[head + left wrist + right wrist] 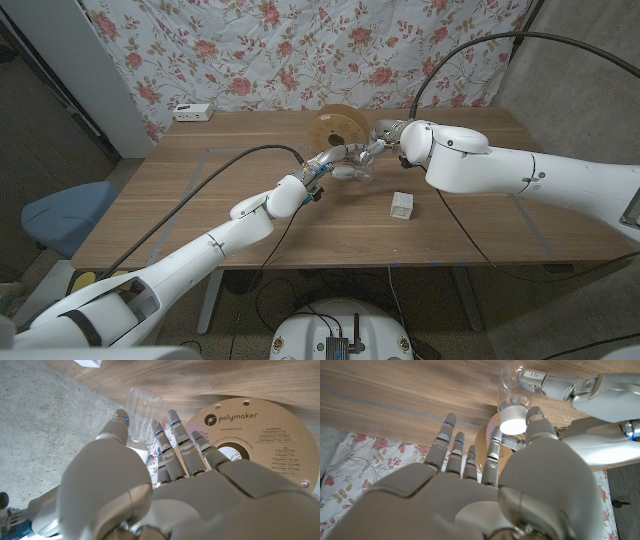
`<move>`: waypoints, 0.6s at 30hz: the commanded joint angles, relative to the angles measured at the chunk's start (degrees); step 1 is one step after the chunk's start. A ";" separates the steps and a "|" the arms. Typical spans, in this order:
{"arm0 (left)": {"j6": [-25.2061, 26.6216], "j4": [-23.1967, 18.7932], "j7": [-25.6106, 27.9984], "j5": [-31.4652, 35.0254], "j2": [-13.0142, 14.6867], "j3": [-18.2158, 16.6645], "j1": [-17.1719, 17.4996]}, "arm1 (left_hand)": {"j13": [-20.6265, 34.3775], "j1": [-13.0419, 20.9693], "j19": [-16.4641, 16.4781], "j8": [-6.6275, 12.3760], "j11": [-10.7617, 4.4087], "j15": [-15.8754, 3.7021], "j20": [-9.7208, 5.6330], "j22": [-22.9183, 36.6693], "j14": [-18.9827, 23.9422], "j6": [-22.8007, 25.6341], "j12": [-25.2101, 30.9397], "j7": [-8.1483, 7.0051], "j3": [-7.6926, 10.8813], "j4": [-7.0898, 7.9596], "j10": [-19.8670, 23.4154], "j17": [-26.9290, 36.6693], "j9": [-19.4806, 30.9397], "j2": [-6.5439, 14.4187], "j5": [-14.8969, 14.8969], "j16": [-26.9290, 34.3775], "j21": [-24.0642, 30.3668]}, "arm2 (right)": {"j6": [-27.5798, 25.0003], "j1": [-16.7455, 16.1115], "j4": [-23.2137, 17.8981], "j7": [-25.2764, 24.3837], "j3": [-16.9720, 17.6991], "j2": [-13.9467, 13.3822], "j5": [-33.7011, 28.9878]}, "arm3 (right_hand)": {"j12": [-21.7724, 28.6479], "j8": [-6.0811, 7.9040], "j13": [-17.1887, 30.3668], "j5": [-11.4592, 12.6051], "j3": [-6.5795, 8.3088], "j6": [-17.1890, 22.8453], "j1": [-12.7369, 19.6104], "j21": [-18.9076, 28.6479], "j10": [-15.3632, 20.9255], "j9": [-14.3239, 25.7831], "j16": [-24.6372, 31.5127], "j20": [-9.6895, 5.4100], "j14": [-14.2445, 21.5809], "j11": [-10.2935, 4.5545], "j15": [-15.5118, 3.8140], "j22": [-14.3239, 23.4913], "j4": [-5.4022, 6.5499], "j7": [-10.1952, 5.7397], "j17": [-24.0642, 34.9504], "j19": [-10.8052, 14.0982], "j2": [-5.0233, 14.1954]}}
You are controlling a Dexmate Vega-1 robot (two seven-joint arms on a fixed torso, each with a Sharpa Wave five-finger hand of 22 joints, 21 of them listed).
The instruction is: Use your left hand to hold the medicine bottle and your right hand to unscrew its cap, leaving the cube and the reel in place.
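While the clear plastic medicine bottle (512, 382) with its white cap (513, 416) is held above mid-surface just before the brown cardboard reel (337, 128), left hand (330, 166) fingers grip it; right hand (383, 145) fingers spread at cap. White cube (402, 206) nearby.

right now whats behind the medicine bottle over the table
The cardboard reel stands on edge just behind the clear medicine bottle, with the floral cloth beyond. The left hand and right hand cover the bottle, so whether bottle and reel touch cannot be told.
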 commanded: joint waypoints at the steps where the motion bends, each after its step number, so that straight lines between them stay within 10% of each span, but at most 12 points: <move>1: 0.02 0.24 -0.18 -0.22 -0.16 0.17 -0.17 | 0.22 0.18 0.07 -0.10 -0.20 -5.58 -5.35 0.17 0.26 0.38 0.30 -0.20 0.43 -0.08 0.52 0.05 0.31 0.33 0.14 -0.04 0.05 | -0.41 -0.22 0.68 -0.85 -0.14 0.62 -0.27 | 0.30 0.84 0.33 0.23 0.67 1.28 0.63 0.46 0.69 0.40 0.37 -0.19 0.57 -0.21 -0.03 0.16 -0.03 -0.36 0.16 0.60 0.08; 18: 0.29 0.16 -0.15 -0.29 -0.15 0.19 -0.13 | 0.22 0.16 0.06 -0.12 -0.20 -5.58 -5.37 0.17 0.27 0.33 0.31 -0.19 0.39 -0.06 0.56 0.06 0.31 0.31 0.14 -0.02 0.04 | -0.35 -0.81 1.35 -1.66 0.06 0.92 0.16 | 0.36 3.20 0.39 0.28 1.79 4.43 1.75 0.22 2.04 1.39 0.50 -0.61 1.32 -0.27 -0.71 0.16 0.12 -1.23 0.40 0.82 0.36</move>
